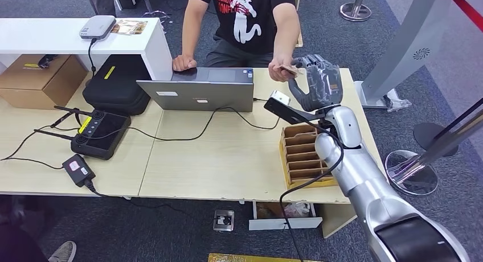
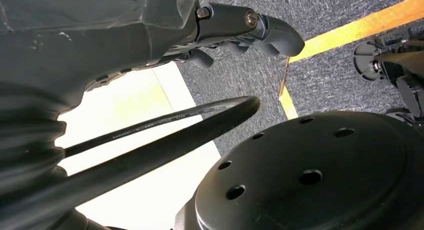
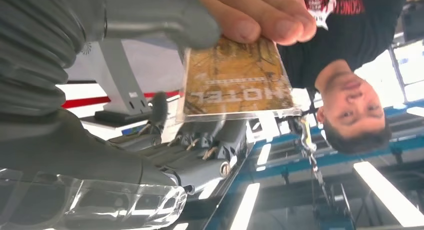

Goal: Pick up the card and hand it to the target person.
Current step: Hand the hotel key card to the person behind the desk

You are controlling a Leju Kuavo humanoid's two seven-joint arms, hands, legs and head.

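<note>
A brown hotel card [image 1: 289,70] [image 3: 235,80] is up over the table's far edge, pinched along one edge by the seated person's hand [image 1: 277,73] [image 3: 255,15]. My right hand [image 1: 317,80] [image 3: 100,140] is raised right beside it. The thick grey thumb [image 3: 160,17] overlaps one corner of the card. My darker fingers [image 3: 200,150] stand apart from the card with a gap between. My left hand [image 2: 240,25] hangs beside my body over the carpet, and its finger pose is unclear.
A grey laptop [image 1: 199,94] stands open in front of the person. A wooden slotted card holder [image 1: 302,156] sits by my right forearm. A black controller [image 1: 101,134], a black case [image 1: 117,85] and cables lie on the table's left. A stanchion base [image 1: 410,171] stands at the right.
</note>
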